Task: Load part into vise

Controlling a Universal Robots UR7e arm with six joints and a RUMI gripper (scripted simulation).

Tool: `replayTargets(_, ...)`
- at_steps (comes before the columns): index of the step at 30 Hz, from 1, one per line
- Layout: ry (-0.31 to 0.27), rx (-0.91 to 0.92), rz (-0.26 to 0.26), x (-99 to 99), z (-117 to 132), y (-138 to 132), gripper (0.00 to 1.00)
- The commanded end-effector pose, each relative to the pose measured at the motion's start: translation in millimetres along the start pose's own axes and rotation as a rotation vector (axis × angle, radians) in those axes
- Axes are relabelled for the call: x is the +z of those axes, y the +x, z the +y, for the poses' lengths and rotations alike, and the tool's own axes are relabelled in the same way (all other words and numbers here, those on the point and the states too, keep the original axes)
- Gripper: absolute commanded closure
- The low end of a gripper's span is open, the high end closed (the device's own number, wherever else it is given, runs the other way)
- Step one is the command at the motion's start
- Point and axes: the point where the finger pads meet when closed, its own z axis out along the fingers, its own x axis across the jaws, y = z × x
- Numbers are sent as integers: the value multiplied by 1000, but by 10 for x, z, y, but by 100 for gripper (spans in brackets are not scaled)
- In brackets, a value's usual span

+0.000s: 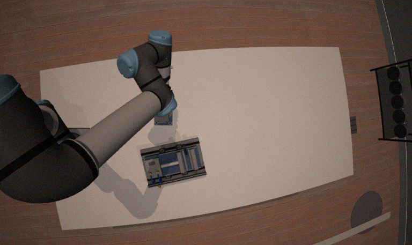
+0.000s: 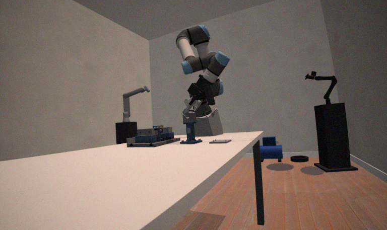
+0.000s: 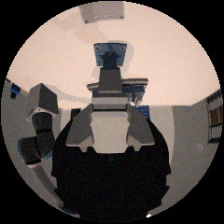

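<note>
My gripper (image 2: 190, 107) (image 3: 109, 104) is shut on the part, a light grey block (image 3: 110, 125) between its two fingers in the wrist view. The held part is at the top of the V-block (image 2: 189, 119) (image 3: 110, 80), which stands on a blue pedestal (image 2: 190, 132). I cannot tell whether the part rests in the V, and its slot is not visible. The arm hides the gripper and part in the top view. The vise (image 1: 152, 162) (image 2: 146, 138) lies beside the pedestal, its jaws apart. The infeed plate (image 2: 220, 141) (image 3: 102, 13) shows no block on it.
The pedestal's blue foot (image 1: 163, 123) (image 3: 98, 56) is close to the vise's upper edge in the top view. Blue hoses (image 1: 159, 180) are at the vise's lower left. The grey robot base (image 2: 210, 125) stands behind the V-block in the exterior view.
</note>
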Motion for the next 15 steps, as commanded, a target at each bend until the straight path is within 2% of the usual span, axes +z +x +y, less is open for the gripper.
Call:
replayTargets(1,1,1,1,-22,20,3,100)
replayTargets(15,1,1,1,-71,69,3,100)
